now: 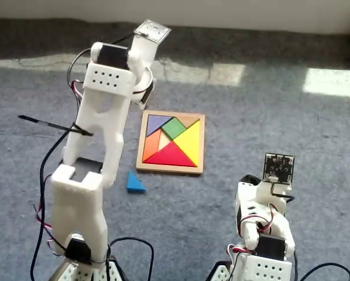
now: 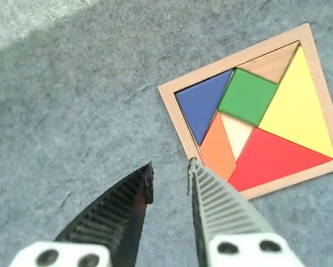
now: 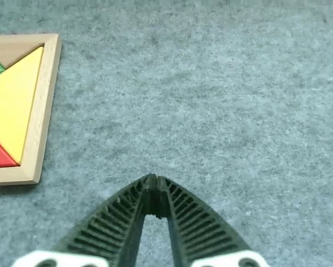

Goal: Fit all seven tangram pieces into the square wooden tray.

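**Task near completion.** The square wooden tray (image 1: pixel 170 170) held six pieces (image 2: pixel 247 100). One triangular slot (image 2: pixel 273 62) at a corner showed bare wood. The seventh piece, a small blue triangle (image 1: pixel 134 183), lay on the carpet just outside the tray, on the side toward the arm bases. Your left tool (image 2: pixel 169 173) hung spread and empty near the tray's edge. Your right tool (image 3: pixel 155 181) was pressed together, holding nothing. By this reading, one placement was left.

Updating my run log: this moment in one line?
tray: six of seven fitted | loose blue triangle: on carpet beside tray | left gripper: open, empty | right gripper: shut, empty
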You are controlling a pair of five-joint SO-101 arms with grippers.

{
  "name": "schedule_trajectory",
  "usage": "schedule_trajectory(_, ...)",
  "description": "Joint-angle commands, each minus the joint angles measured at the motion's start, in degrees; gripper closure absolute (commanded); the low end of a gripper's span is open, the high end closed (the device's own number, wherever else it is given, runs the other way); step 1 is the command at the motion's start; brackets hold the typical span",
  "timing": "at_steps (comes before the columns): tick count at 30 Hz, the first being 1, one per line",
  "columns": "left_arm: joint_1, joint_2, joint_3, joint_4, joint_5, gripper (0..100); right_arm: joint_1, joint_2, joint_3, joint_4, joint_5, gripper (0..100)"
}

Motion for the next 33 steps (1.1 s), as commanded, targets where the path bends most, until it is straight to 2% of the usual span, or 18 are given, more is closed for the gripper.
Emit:
schedule_trajectory(1,-0.8,-13.8,10.0,0.2,1.5,91,0.7,0.7,8.3,-1.5,0.3,99.1)
schedule_trajectory(4,-1.7,-22.3,19.5,0.1,1.8,96,0.7,0.7,8.3,-1.5,0.3,99.1)
schedule_trajectory(9,-7.6,-36.7,35.8,-4.7,2.1,97,0.7,0.8,8.3,-1.2,0.4,99.1)
schedule_trajectory(20,-28.9,-68.8,81.5,-28.4,1.9,97,0.7,0.3,8.3,-1.2,0.5,99.1)
schedule_trajectory(23,-31.8,-73.0,90.9,-32.9,1.9,97,0.6,0.3,6.7,-1.2,1.2,98.8)
schedule_trajectory(27,-33.0,-73.9,99.1,-36.6,1.9,97,0.0,0.4,-0.8,2.1,9.1,98.5)
schedule_trajectory(33,-34.6,-73.9,106.4,-42.2,2.2,97,-11.5,1.0,-18.8,14.7,11.9,98.5)
